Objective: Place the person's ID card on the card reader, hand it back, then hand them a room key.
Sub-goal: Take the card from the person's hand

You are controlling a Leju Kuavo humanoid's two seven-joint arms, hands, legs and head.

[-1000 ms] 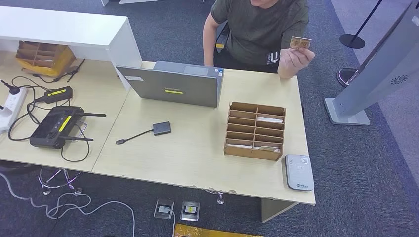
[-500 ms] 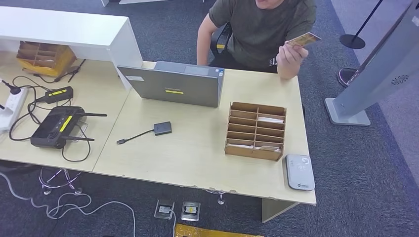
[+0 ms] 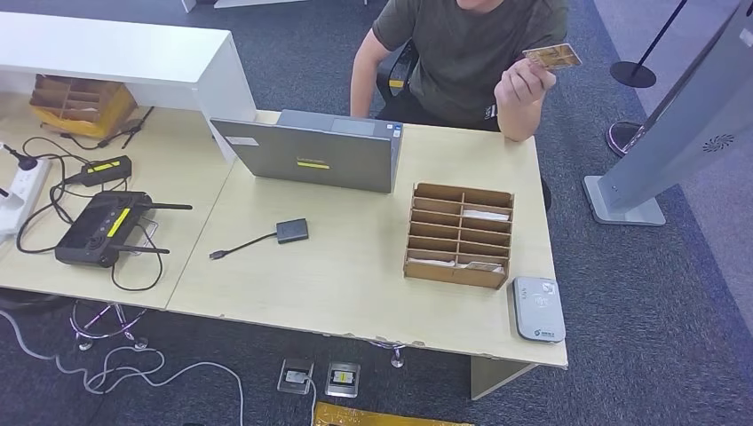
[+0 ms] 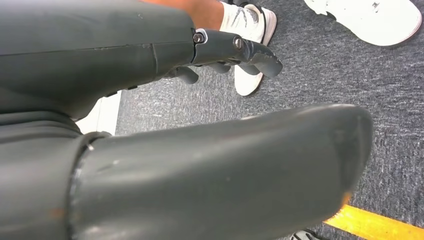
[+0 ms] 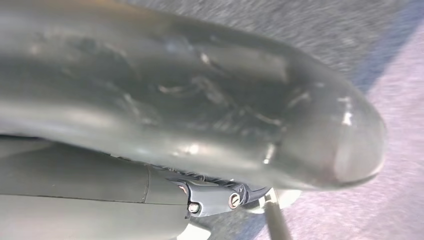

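The left hand hangs over dark carpet; its dark fingers stretch apart from the thick grey thumb and hold nothing. The right hand also hangs low, and all but one of its fingers are hidden behind the thumb, so I cannot tell how far they are spread.

On the pale wooden bench, the grey rounded card reader lies at five o'clock, its long axis running toward twelve; its print is too small to read. Just beside it, at its ten o'clock, stands the brown slotted card organiser. At one o'clock beyond the bench, the person's hand holds up the gold-toned ID card, long axis near level. The grey laptop carries a yellow sticker, unreadable.
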